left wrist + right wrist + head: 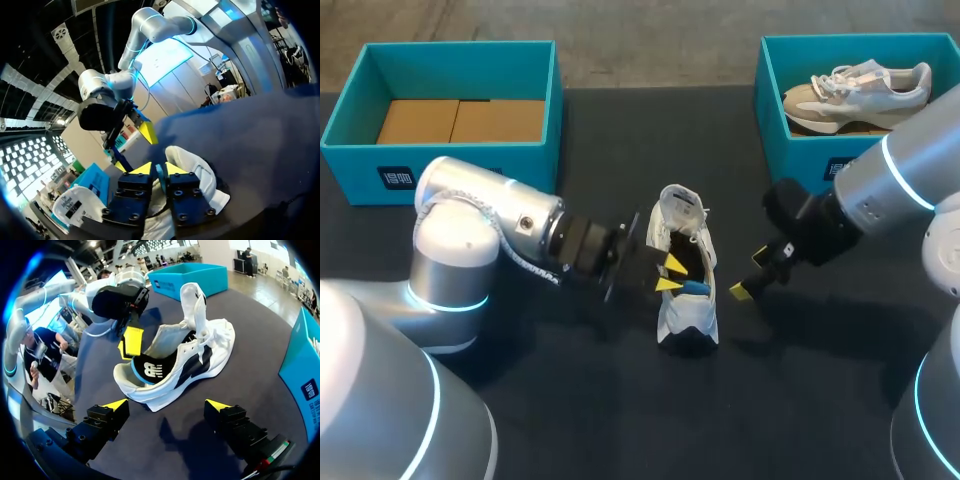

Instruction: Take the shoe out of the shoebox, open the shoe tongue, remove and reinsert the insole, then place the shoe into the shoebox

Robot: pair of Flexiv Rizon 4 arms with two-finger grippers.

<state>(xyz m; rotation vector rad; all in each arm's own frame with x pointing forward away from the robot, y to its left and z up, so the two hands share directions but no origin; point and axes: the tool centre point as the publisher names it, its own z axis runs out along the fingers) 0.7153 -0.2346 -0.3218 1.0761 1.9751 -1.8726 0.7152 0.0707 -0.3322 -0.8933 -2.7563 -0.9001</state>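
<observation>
Holding narrow fingers at the blue-edged heel end of the insole, the left gripper [670, 273] reaches into the shoe. Whether the insole is caught cannot be told. The right gripper [166, 404] stands wide and empty, with the shoe just ahead of it. Judged step: insole work. With the tongue raised, the right fingers should stay open outside the shoe while the left gripper goes on working at the insole. Farther off are one shoebox [450, 155], cardboard inside, well apart from the left gripper, and another shoebox [772, 115] past the right gripper, holding a second shoe [855, 90]. Count: two grippers, two shoes, two boxes.
</observation>
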